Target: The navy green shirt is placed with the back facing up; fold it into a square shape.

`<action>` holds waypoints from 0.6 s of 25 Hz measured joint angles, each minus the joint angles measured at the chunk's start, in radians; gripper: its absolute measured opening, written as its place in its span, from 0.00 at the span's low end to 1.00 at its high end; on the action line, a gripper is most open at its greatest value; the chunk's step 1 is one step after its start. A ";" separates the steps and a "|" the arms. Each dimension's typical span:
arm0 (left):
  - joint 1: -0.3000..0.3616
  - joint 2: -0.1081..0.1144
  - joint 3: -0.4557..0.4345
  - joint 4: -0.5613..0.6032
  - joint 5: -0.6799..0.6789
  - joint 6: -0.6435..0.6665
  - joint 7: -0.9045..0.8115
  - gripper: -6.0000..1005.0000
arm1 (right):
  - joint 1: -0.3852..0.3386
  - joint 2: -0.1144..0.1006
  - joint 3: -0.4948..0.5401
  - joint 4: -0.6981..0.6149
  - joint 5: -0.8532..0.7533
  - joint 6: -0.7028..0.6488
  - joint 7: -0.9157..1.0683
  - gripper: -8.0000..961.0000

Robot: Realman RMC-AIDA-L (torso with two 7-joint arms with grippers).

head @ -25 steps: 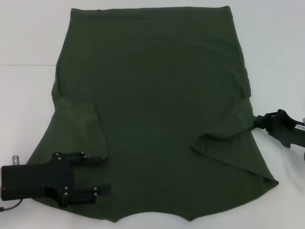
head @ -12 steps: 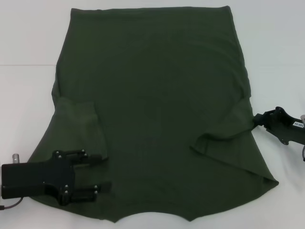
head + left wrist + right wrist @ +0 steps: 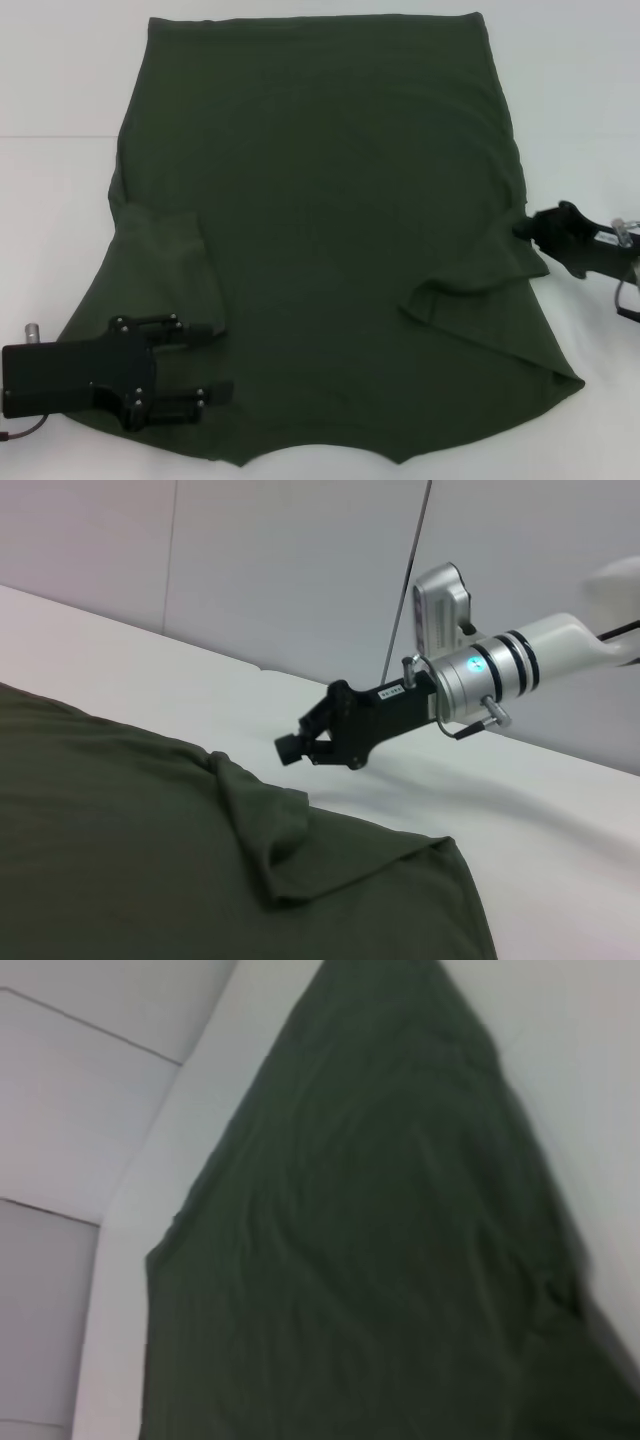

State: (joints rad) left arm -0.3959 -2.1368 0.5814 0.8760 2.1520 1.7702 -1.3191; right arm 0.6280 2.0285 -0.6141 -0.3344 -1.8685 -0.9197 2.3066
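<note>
While the navy green shirt (image 3: 330,230) lies flat on the table (image 3: 60,80), I see left gripper (image 3: 210,362) fingers spread over its sleeve; right gripper (image 3: 522,228) fingers pressed together beside the opposite edge

The right gripper (image 3: 522,228) has lifted off the shirt's (image 3: 330,220) edge.

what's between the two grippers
Only the shirt: its dark fabric spans the whole stretch from the left gripper to the right gripper, as the head view shows.
</note>
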 joint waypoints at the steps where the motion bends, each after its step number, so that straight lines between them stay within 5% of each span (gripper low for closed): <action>1: 0.000 0.000 0.000 0.000 0.000 0.000 0.000 0.75 | 0.009 0.002 0.000 0.000 0.003 0.001 -0.006 0.12; 7: 0.000 0.000 0.000 0.000 -0.002 0.000 0.000 0.75 | 0.030 0.007 0.000 -0.011 0.008 -0.003 -0.009 0.15; 15: -0.002 0.000 0.000 0.000 -0.004 0.000 0.000 0.75 | -0.060 0.013 0.062 -0.013 0.038 -0.058 -0.044 0.19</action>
State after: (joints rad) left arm -0.3979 -2.1368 0.5814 0.8759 2.1479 1.7701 -1.3192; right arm 0.5676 2.0417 -0.5520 -0.3470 -1.8302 -0.9773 2.2624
